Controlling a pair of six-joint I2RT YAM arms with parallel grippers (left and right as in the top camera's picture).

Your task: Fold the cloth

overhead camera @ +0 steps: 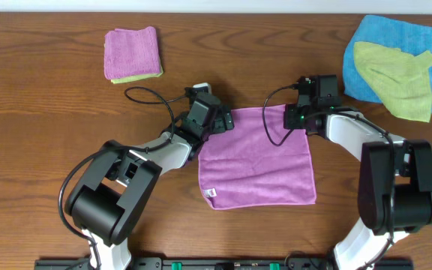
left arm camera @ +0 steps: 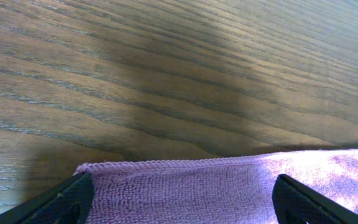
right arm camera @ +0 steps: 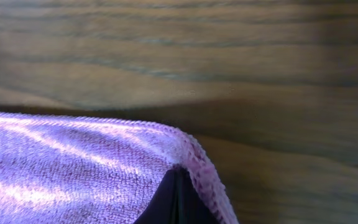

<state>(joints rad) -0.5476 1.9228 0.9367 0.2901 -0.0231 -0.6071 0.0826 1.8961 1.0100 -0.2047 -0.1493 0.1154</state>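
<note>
Grasp step before the first fold: your right gripper clenches a far corner of the purple cloth; left gripper sits released astride the other. Close it, then lift both.

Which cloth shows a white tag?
The purple cloth spread flat mid-table, white tag at its near-left corner. The folded pink pile, blue cloth and yellow-green cloth show none.

Robot lab bench: wood-grain table, left arm, right arm mounted at near edge.
</note>
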